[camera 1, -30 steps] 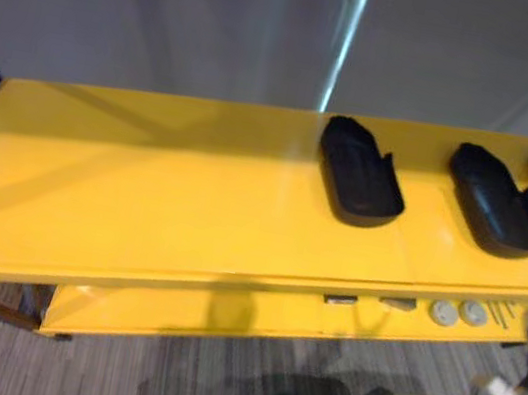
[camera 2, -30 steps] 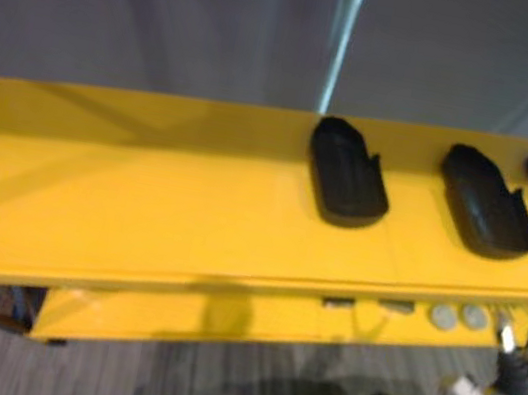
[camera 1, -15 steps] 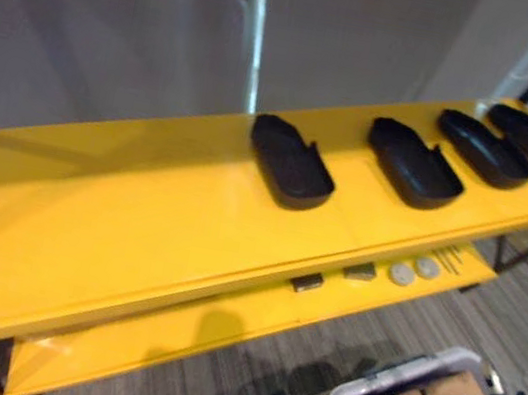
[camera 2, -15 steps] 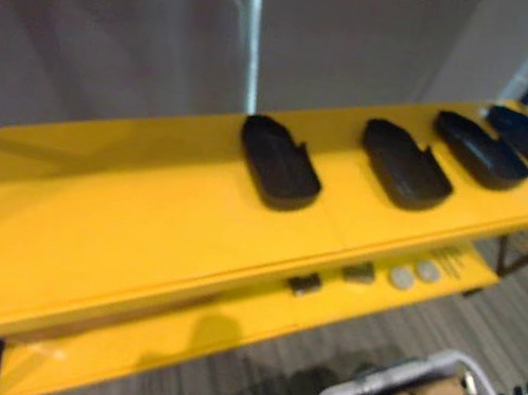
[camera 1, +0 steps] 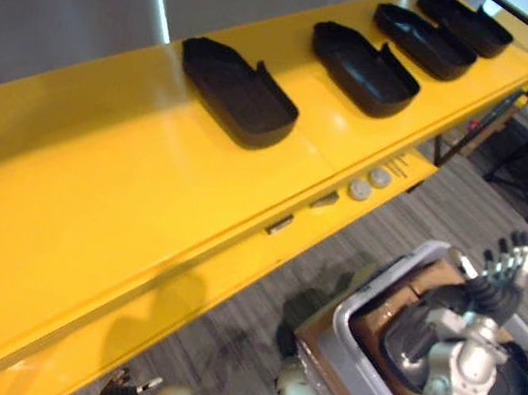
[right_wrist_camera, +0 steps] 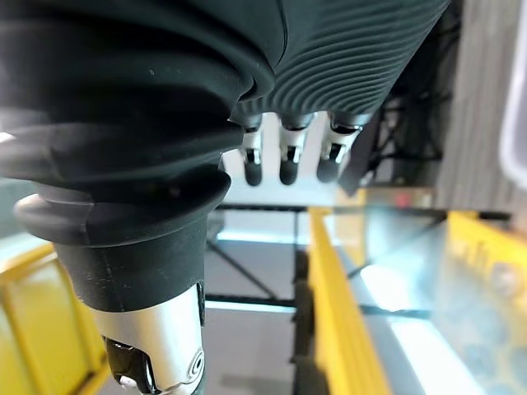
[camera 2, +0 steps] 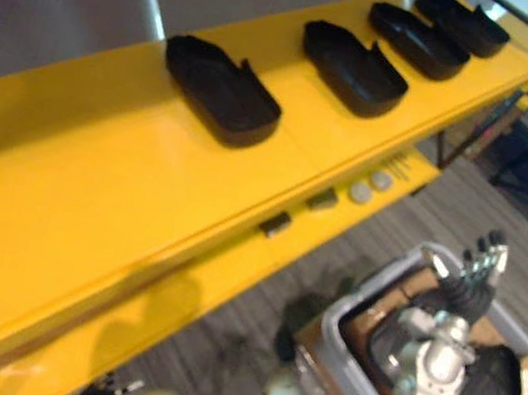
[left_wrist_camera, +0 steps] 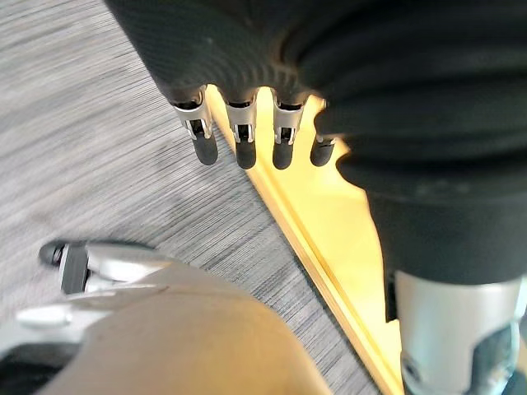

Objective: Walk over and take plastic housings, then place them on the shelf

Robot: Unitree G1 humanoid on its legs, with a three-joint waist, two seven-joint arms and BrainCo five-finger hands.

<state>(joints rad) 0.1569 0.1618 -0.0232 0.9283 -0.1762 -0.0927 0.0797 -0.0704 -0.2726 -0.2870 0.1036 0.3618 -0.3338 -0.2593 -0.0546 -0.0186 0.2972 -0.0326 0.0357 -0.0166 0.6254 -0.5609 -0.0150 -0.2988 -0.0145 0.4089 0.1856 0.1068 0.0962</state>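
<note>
Housings first: four black plastic housings (camera 1: 238,92) in row on yellow shelf (camera 1: 93,189), mid-length to right end. Right hand (camera 1: 496,282) above grey crate (camera 1: 366,316), fingers straight, empty. Dark shape behind it hard to make out. Left hand (left_wrist_camera: 245,123) low by shelf's front edge, fingers relaxed, empty. Small parts (camera 1: 366,182) on lower ledge unclear. Camera has swung since half second ago; housings unmoved, right hand shows more fully.
</note>
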